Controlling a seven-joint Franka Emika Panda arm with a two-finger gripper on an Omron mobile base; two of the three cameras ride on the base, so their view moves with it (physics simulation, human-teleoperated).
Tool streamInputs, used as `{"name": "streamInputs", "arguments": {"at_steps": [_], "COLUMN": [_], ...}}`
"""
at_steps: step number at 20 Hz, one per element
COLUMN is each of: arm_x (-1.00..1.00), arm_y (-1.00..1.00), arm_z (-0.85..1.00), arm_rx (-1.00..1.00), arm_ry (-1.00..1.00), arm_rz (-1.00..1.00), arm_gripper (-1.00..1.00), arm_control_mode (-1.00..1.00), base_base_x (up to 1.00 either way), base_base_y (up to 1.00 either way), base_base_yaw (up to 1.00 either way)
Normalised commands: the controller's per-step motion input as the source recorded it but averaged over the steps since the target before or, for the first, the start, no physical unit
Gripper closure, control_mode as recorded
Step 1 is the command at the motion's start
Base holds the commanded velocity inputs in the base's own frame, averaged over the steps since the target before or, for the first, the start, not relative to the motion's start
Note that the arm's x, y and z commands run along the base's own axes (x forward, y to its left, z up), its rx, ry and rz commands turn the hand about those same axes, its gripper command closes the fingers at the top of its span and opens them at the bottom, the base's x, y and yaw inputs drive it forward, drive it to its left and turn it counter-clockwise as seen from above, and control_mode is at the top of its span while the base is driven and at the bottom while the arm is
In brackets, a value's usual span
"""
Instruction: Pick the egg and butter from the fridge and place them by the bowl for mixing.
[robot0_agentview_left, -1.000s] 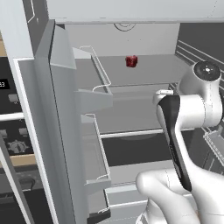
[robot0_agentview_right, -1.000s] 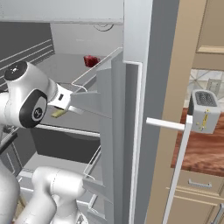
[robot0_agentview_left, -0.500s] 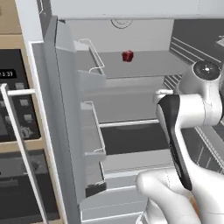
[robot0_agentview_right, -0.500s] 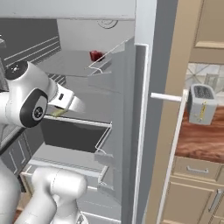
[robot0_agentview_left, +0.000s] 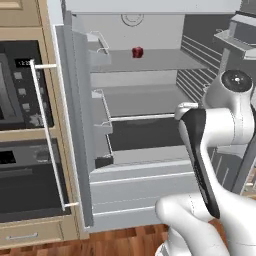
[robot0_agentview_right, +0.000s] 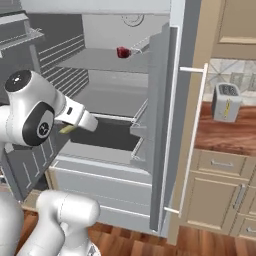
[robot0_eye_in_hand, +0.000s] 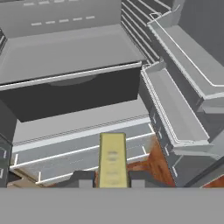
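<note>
Wood floor (robot0_agentview_right: 200, 245), tan cabinets (robot0_agentview_right: 220, 200)

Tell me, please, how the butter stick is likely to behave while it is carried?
The butter is a thin flat-sided bar, so probably light and unlikely to roll. The end effector grips just one end, so it might pivot or slip. It looks stiff, holding straight.

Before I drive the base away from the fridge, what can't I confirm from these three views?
- Gripper: jaws shut on the butter; in the hand view the gripper's grey body hides the stick's near end.
- Butter in the right base view: a small sliver, the wrist hides the rest.
- Red item on the fridge upper shelf: too small to identify.
- Egg and bowl: whereabouts cannot be told.
</note>
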Motion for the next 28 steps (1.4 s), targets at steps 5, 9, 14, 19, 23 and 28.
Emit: {"name": "streamInputs", "arguments": {"at_steps": [5,9,14,19,23,28], "arm_x": [0.0,0.0,0.0,0.0,0.0,0.0], "arm_y": [0.0,0.0,0.0,0.0,0.0,0.0], "arm_z": [0.0,0.0,0.0,0.0,0.0,0.0], "arm_rx": [0.0,0.0,0.0,0.0,0.0,0.0], "arm_ry": [0.0,0.0,0.0,0.0,0.0,0.0], "arm_rz": [0.0,0.0,0.0,0.0,0.0,0.0], "arm_gripper": [1.0,1.0,1.0,1.0,1.0,1.0], "arm_control_mode": [1.0,1.0,1.0,1.0,1.0,1.0], "base_base_x": [-0.74,-0.73,-0.63,-0.39,-0.26,-0.1], "base_base_y": [0.12,0.12,0.08,0.0,0.0,0.0], "base_base_yaw": [0.1,0.16,0.44,0.82,0.96,1.0]}}
